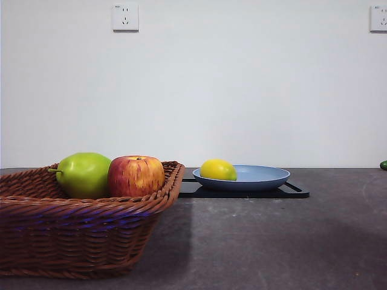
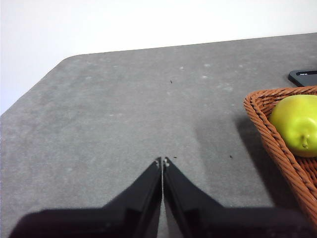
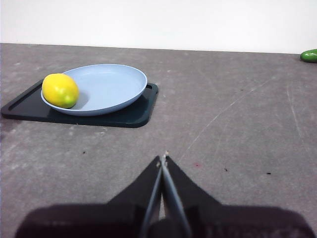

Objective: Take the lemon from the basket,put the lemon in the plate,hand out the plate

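On matte round plate [image 1: 266, 176]: smooth oval lemon [image 1: 218, 170]; woven wicker basket [image 1: 91, 235] apart.

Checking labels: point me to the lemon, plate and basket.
lemon [image 3: 60, 90], right wrist view, middle of the fruit.
plate [image 3: 111, 84], right wrist view, bare floor.
basket [image 1: 78, 238], front view, near woven wall.

A plain white wall [image 1: 242, 90] fills the space behind the tabletop [image 1: 272, 241], which is a dark grey, faintly speckled surface marked by light scratches. Two white power sockets sit high on the wall: one socket [image 1: 125, 17] above the tabletop's left part, a second socket [image 1: 378, 18] at the far right edge. Light is soft and even, with faint shadows on the tabletop.
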